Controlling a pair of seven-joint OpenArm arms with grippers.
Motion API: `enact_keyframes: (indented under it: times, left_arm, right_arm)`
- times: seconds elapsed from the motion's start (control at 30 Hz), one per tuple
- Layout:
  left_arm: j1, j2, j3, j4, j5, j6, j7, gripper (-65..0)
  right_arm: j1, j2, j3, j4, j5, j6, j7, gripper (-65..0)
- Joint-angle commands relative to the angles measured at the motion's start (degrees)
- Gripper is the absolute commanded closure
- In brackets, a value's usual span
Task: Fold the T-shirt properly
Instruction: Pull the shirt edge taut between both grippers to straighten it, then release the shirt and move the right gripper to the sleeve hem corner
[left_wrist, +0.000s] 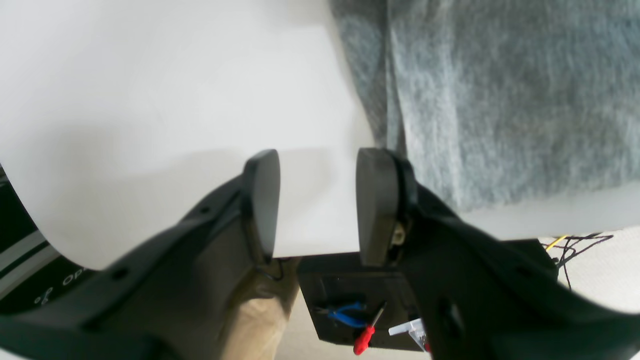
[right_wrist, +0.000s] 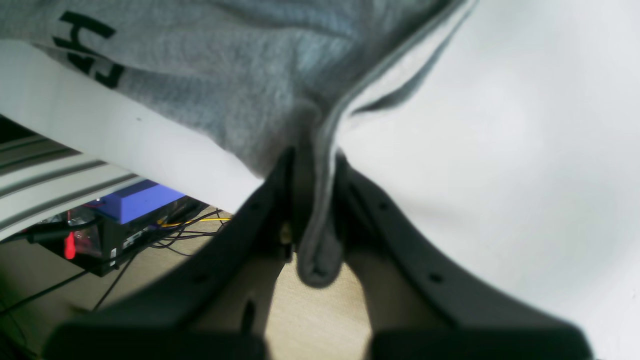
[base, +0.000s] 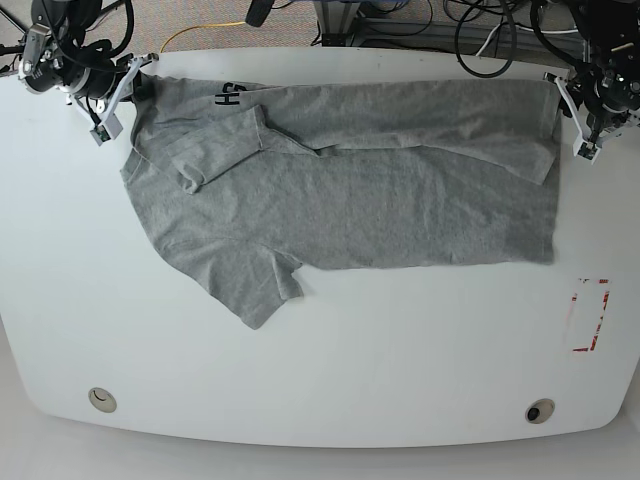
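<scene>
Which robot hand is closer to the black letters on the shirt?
The right hand. It pinches the T-shirt at the corner beside the black letters. The left hand is open at the shirt's opposite end.

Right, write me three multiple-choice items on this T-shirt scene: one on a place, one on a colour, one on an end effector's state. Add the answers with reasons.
1. Where on the table is the red-and-white rectangle marker, seen from the base view?
A. near the right edge
B. under the shirt's collar
C. by the far left corner

2. What colour is the lettering on the T-shirt?
A. red
B. black
C. yellow

3. What is the right end effector doing?
A. standing open over bare table
B. holding a screwdriver
C. shut on a fold of the T-shirt

Answers: 1 A, the marker lies beside the shirt's hem side near the right edge. 2 B, dark black letters show on grey cloth. 3 C, the right wrist view shows grey cloth pinched between its fingers, while the left end effector is open with only table between its pads.
</scene>
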Motion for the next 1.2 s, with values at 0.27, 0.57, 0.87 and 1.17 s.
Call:
enact_keyframes:
  times: [0.27,0.57,0.87,1.17]
  left_arm:
    - [-1.63,-0.83,-0.19,1.24,-0.27,0.32,-0.29,-24.2]
    - [-2.33,-0.66,-0.01,1.24,-0.36,0.32,-0.29,-24.2]
    - [-6.73,-0.66,-0.37,1.24,-0.09,0.32,-0.29,-24.2]
    - [-10.42,-0.66,-0.37,1.15,0.08,0.32,-0.29,-24.2]
  right_arm:
    - [0.04,1.23,7.52,0.67,0.58,0.1,0.63,-46.1]
    - [1.79,3.26,11.3,0.93,1.02,0.1,0.72,-53.1]
    - [11.82,1.67,10.69,0.67,0.75,0.1,0.63,-53.1]
    - [21.4,0.18,4.09,-0.48,0.66,0.1,0.63,-53.1]
